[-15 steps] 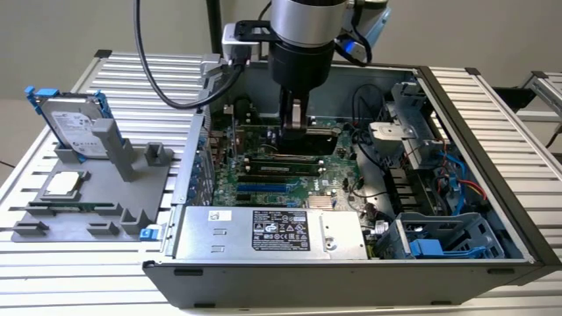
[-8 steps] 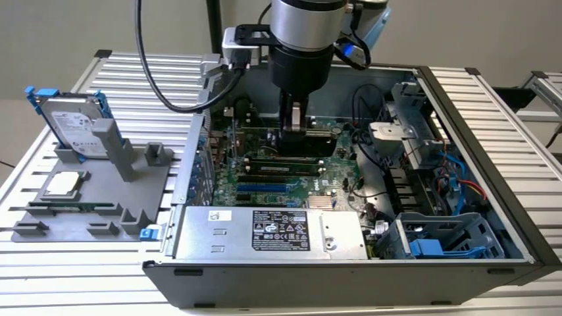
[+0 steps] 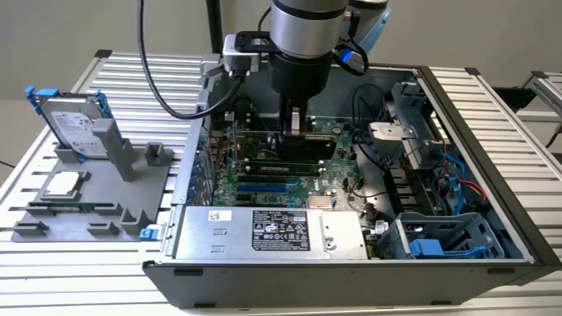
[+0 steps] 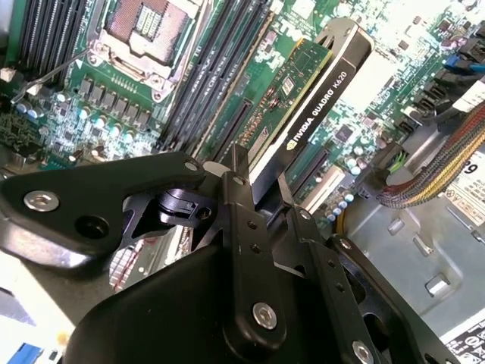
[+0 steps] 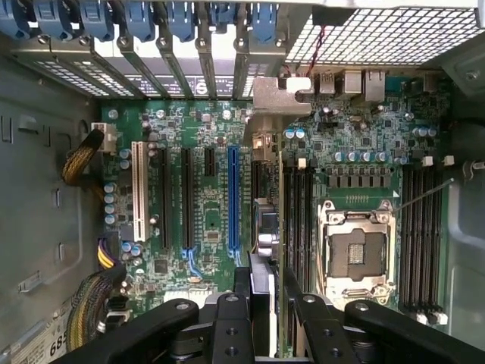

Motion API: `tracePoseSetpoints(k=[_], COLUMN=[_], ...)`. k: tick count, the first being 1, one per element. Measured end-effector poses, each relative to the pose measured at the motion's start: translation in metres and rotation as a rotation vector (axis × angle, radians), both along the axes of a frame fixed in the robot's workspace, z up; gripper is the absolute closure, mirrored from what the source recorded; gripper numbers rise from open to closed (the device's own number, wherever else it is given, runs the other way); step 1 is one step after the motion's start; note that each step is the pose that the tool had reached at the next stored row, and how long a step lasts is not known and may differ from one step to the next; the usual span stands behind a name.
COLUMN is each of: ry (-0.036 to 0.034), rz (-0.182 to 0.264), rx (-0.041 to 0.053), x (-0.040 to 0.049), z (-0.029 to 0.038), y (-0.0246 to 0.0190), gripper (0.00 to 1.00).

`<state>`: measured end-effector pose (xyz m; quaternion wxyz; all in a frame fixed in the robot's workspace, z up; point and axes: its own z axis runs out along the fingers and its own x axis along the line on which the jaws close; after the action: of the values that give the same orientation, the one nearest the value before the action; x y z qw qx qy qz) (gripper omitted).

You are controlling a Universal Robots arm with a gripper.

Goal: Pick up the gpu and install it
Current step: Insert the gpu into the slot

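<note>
Arm reaches down into the open black computer case (image 3: 491, 263). Black gripper (image 4: 261, 193) fingers closed on the thin flat gpu card with green board and black shroud (image 4: 318, 98), held on edge above the green motherboard (image 5: 204, 121), between the expansion slots and the CPU socket (image 5: 356, 254). Card's silver end bracket (image 5: 276, 102) sits near the rear slot openings; seating apparently incomplete, hard to tell. Silver hard drive in blue frame (image 3: 75, 122) stands on the grey fixture (image 3: 97, 197) on the worktop.
</note>
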<state>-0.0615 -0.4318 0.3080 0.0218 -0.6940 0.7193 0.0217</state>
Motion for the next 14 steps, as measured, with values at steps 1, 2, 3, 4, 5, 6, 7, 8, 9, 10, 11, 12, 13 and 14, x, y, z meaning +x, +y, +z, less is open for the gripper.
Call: tracePoseSetpoints(k=[1, 2, 3, 4, 5, 6, 7, 8, 9, 10, 11, 12, 13, 14], ry=[-0.0002, -0.0004, -0.0004, -0.0006, -0.0006, -0.0006, -0.0006, -0.0005, -0.0009, -0.001, -0.0011, -0.0009, -0.001, -0.0009], rz=[0.0, 0.0, 0.0, 0.0, 0.0, 0.0, 0.0, 0.0, 0.0, 0.0, 0.0, 0.0, 0.0, 0.0], rx=[-0.0001, -0.0001, -0.0001, -0.0001, -0.0001, -0.0001, -0.0002, -0.0004, 0.0, 0.0002, 0.0002, 0.0, 0.0, -0.0002], x=[0.0, 0.0, 0.0, 0.0, 0.0, 0.0, 0.0, 0.0, 0.0, 0.0, 0.0, 0.0, 0.0, 0.0], z=[-0.001, -0.002, -0.0032, -0.0042, -0.0051, -0.0057, -0.0059, -0.0059, -0.0065, -0.007, -0.0074, -0.008, -0.0085, -0.0086], y=[0.0, 0.0, 0.0, 0.0, 0.0, 0.0, 0.0, 0.0, 0.0, 0.0, 0.0, 0.0, 0.0, 0.0], gripper=[1.0, 1.0, 1.0, 1.0, 1.0, 1.0, 1.0, 1.0, 1.0, 1.0, 1.0, 1.0, 1.0, 1.0])
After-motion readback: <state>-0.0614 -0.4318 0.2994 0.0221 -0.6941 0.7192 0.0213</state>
